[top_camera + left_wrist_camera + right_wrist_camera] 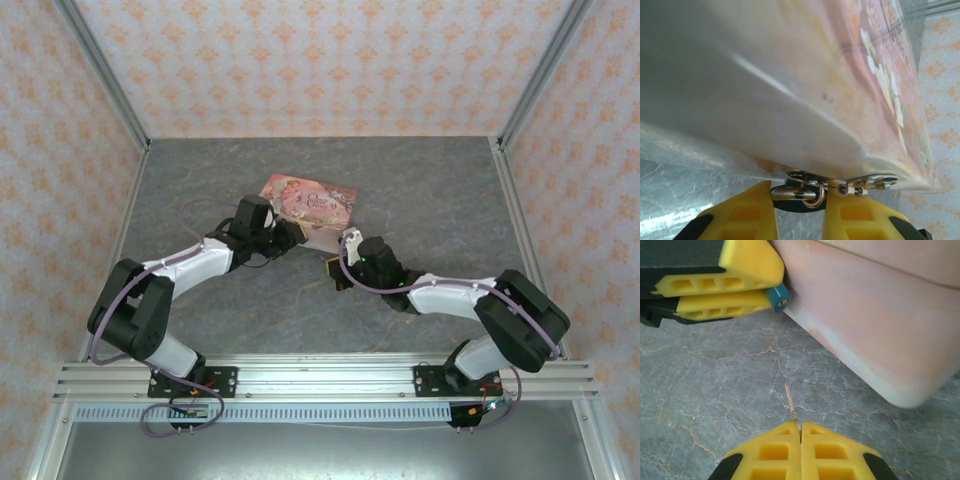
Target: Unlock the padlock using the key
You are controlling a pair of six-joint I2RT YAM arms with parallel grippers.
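The teal padlock [778,296] sits pinched between the tips of my left gripper [290,237], keyhole facing out, right against the side of the pink illustrated tin [310,200]. In the left wrist view its silvery shackle [805,195] hooks through the tin's metal clasp [865,184], between the yellow fingers [747,212]. My right gripper [800,432] is shut on the thin brownish-gold key [791,402]. The key's shaft sticks out forward over the table toward the padlock, with a clear gap between its tip and the keyhole.
The tin [875,315] rests on the grey marbled table [420,200] at centre, one edge lifted near the left gripper. Patterned walls with metal frame posts close off the back and sides. Both arms meet close together just in front of the tin.
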